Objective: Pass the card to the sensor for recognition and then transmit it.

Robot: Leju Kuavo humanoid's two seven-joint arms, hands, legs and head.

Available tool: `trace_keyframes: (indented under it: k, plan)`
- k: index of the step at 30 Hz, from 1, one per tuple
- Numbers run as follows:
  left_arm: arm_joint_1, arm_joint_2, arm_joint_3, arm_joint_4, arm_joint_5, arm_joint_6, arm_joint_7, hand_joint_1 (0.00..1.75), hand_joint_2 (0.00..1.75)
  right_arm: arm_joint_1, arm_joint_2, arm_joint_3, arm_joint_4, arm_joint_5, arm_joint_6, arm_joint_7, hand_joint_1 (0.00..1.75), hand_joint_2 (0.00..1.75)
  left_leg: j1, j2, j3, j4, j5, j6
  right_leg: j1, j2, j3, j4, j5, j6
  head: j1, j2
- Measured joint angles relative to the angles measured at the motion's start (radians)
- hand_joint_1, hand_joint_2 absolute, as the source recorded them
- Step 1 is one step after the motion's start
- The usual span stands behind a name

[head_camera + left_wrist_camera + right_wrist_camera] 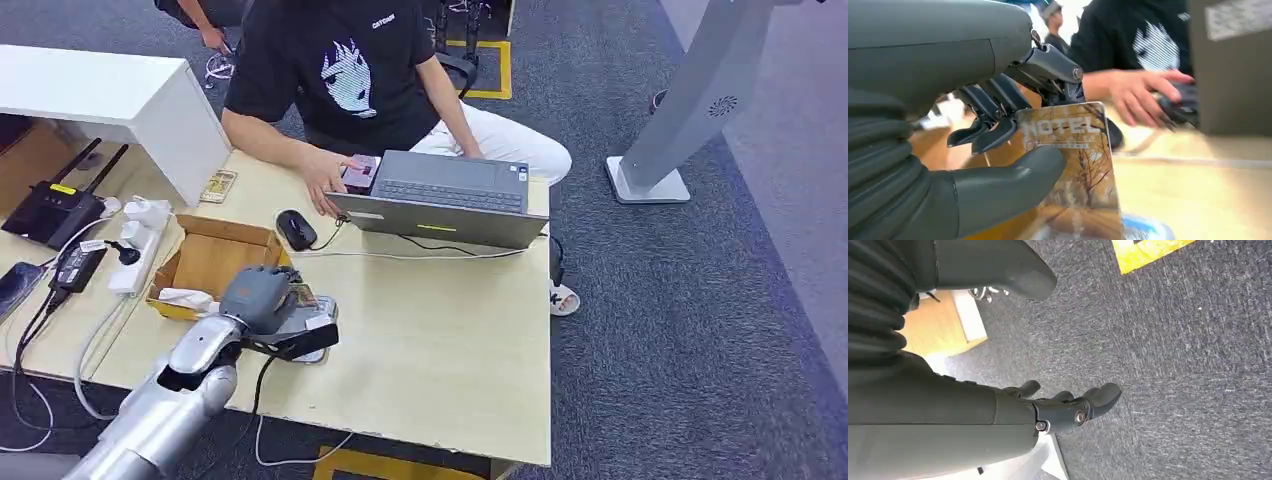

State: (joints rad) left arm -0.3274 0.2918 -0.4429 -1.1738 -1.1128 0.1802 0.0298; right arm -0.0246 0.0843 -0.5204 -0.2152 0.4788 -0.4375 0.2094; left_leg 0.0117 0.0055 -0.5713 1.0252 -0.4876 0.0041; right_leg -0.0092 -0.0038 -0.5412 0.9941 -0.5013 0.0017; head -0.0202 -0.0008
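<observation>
My left hand [258, 297] pinches a brown card marked HOTEL [1078, 155] between thumb [1013, 185] and fingers [998, 130], held upright. In the head view the card [303, 296] peeks out beside the hand, just above a small grey-white sensor [318, 322] on the wooden table [440, 340]. The sensor's pale blue edge [1143, 231] lies right under the card; whether they touch I cannot tell. My right hand [1068, 405] hangs over grey carpet, fingers loosely apart, holding nothing.
An open cardboard box [215, 260] stands just left of my hand. Behind it lie a black mouse [296, 229] and a grey laptop [450, 195], where a seated person's hand [325, 185] works. A power strip [140, 250] and router [50, 215] sit far left.
</observation>
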Motion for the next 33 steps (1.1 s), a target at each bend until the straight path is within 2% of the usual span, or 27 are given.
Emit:
trace_keyframes:
  k: [4, 8, 12, 21, 25, 28, 33]
  plan:
    - [0.004, 0.001, 0.029, -0.047, -0.046, 0.114, 0.023, 1.75, 1.75, 0.002, 0.000, -0.019, 0.000, 0.017, 0.001, 0.000, 0.00, 1.75, 0.000, 0.000, -0.001, 0.000, 0.000, 0.000, 0.000, 0.000, 0.000, 0.000, 0.000, 0.000, 0.000, 0.000]
    - [-0.011, 0.005, 0.087, -0.112, -0.053, 0.126, 0.019, 1.75, 1.75, 0.002, 0.000, -0.037, 0.000, 0.025, 0.002, 0.001, 0.00, 1.75, 0.000, 0.000, -0.001, 0.000, 0.000, 0.000, 0.000, 0.000, 0.000, 0.000, 0.000, 0.000, 0.000, 0.000]
    - [-0.026, 0.009, 0.138, -0.148, -0.056, 0.184, 0.018, 1.75, 1.75, 0.003, 0.000, -0.046, 0.000, 0.042, 0.002, -0.012, 0.00, 1.75, 0.000, 0.000, -0.001, 0.000, 0.000, 0.000, 0.000, 0.000, -0.001, 0.000, 0.000, 0.000, 0.000, 0.000]
    - [-0.201, 0.052, 0.241, -0.170, -0.094, 0.166, 0.015, 1.75, 1.75, 0.002, 0.000, -0.049, 0.000, 0.090, 0.011, -0.026, 0.00, 1.75, 0.001, 0.000, 0.000, 0.000, 0.001, -0.001, 0.000, 0.000, 0.000, 0.001, 0.001, -0.001, 0.000, 0.000]
    - [-0.279, 0.098, 0.247, -0.163, -0.270, 0.178, 0.096, 1.75, 1.75, 0.001, -0.001, -0.050, 0.000, 0.120, 0.012, -0.007, 0.00, 1.75, 0.001, 0.000, -0.001, 0.000, 0.001, -0.001, 0.000, 0.000, -0.001, 0.001, 0.001, -0.001, -0.001, 0.000]
    - [-0.345, 0.100, 0.256, -0.120, -0.260, 0.189, 0.106, 1.75, 1.75, 0.000, -0.001, -0.053, 0.000, 0.130, 0.023, 0.002, 0.00, 1.75, 0.001, -0.001, -0.001, 0.000, 0.001, -0.001, 0.000, -0.001, -0.001, 0.001, 0.001, -0.001, -0.001, 0.000]
    - [-0.376, 0.093, 0.257, -0.078, -0.263, 0.204, 0.107, 1.75, 1.75, -0.002, -0.001, -0.057, 0.000, 0.131, 0.030, -0.002, 0.00, 1.75, 0.000, 0.000, -0.001, 0.000, 0.001, -0.001, 0.000, 0.000, -0.001, 0.001, 0.001, -0.001, -0.001, 0.000]
